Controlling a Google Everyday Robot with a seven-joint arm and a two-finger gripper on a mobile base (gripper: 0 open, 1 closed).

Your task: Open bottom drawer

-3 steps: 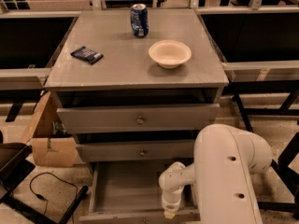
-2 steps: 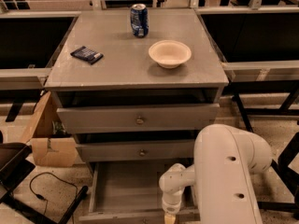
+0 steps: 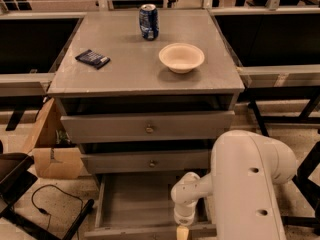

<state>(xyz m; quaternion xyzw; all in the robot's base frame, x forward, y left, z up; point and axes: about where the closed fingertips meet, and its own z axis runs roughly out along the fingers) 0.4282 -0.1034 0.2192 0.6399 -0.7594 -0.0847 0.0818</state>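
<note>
Pulling straight out, square to the table's front edge: likely the best way to finish. Bottom drawer (image 3: 142,201) already well out beneath that edge, grey tray open to view, slim front panel at the very foot of the view. Gripper (image 3: 182,232) down at that panel, a little right of centre below the front edge, at the likely place of the knob; knob itself hidden, and spread or pressed together impossible to tell. Judged nearly done.

Draw level, with no sideways drag, to avoid binding on the runners. Ease off short of the stop rather than yank. Mind the white arm (image 3: 250,184) crowding the front right corner.

Above, middle drawer (image 3: 150,162) and top drawer (image 3: 149,129) set further back, knobs showing; leave alone. On top: blue can (image 3: 148,21) by the far edge, cream bowl (image 3: 181,57) toward the right edge, dark packet (image 3: 93,58) near the left edge. Pull smoothly to avoid rattling them. Cardboard box (image 3: 52,156) on the floor off the front left corner, clear of the drawer's path.
</note>
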